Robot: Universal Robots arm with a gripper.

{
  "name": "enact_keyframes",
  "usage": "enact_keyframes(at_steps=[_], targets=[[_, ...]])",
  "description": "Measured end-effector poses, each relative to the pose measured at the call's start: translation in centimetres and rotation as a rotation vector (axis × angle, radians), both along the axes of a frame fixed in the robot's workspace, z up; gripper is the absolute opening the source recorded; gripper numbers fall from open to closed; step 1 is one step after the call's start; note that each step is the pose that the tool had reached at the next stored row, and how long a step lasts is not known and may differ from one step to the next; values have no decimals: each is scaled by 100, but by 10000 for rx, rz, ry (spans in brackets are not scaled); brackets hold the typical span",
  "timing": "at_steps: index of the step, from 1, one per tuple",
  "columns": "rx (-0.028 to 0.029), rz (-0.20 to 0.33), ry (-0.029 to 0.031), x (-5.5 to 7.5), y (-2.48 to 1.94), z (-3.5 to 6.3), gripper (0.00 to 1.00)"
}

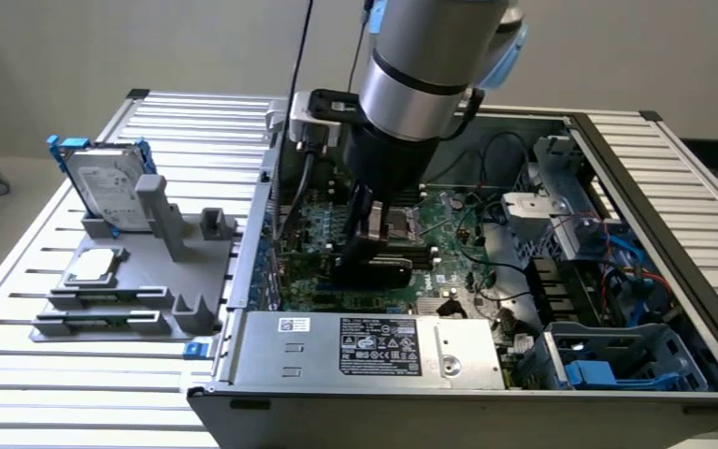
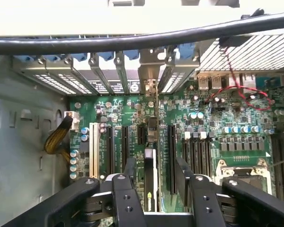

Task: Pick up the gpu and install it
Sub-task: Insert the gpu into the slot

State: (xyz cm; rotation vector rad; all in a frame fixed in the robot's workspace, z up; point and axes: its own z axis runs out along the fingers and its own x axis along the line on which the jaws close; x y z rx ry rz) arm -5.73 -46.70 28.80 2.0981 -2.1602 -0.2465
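Wrist view: black gripper (image 2: 155,165), jaws wide, straddles thin black gpu card (image 2: 150,182), twelve o'clock from grey power-supply box (image 1: 372,348); stiff, fragile, pinch faces.

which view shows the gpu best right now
The wrist view: the gpu stands edge-on in a motherboard slot between the open gripper's fingers, neither touching it. In the exterior view the arm and gripper hang over that spot and hide most of the gpu.
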Motion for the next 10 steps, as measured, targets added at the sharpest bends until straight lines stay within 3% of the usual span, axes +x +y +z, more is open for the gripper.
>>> enact_keyframes(at_steps=[4,6,10], targets=[[1,0,0,0,12,51,44],[0,0,0,0,19,57,31],[-20,1,0,0,28,57,20]])
